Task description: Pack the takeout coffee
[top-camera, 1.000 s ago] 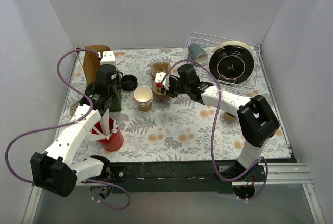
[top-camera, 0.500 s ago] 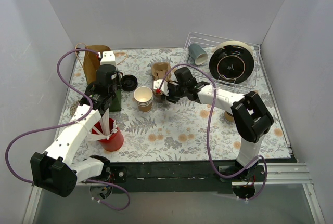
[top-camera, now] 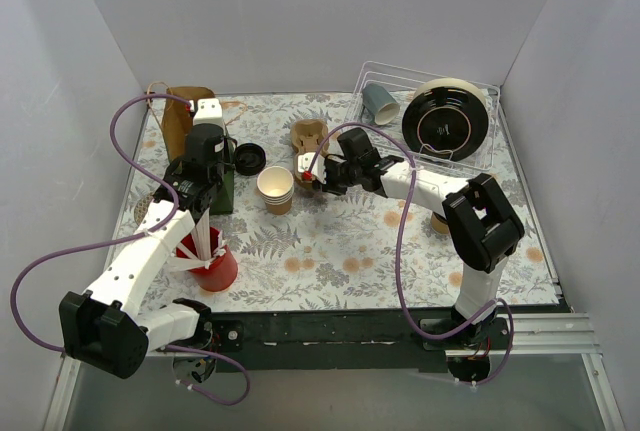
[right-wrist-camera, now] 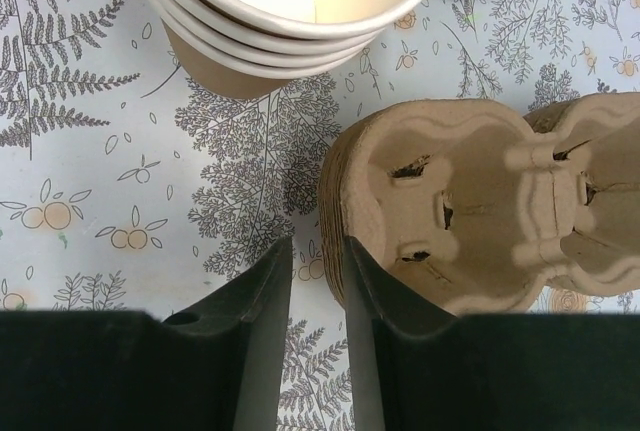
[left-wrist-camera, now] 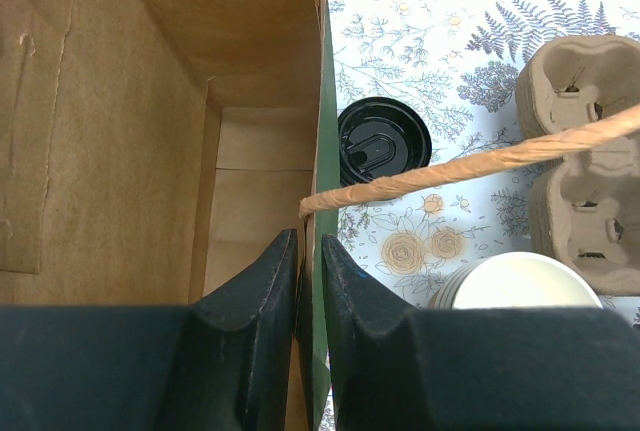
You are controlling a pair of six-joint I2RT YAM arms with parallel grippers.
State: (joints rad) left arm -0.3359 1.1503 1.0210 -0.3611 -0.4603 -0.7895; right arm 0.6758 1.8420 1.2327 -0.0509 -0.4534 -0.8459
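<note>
Top external: your left gripper [top-camera: 210, 166] is clamped on the paper bag [top-camera: 183, 116] at the left. The stack of paper cups [top-camera: 276, 189] stands lidless mid-table, with a stack of black lids [top-camera: 248, 158] near the bag. Left wrist: both fingers [left-wrist-camera: 262, 296] pinch the bag's wall. Right wrist: your right gripper [right-wrist-camera: 318, 286] has its jaws barely parted at the pulp carrier [right-wrist-camera: 450, 211] rim. Can't tell if it's actually gripping. The cups are just beyond.
</note>
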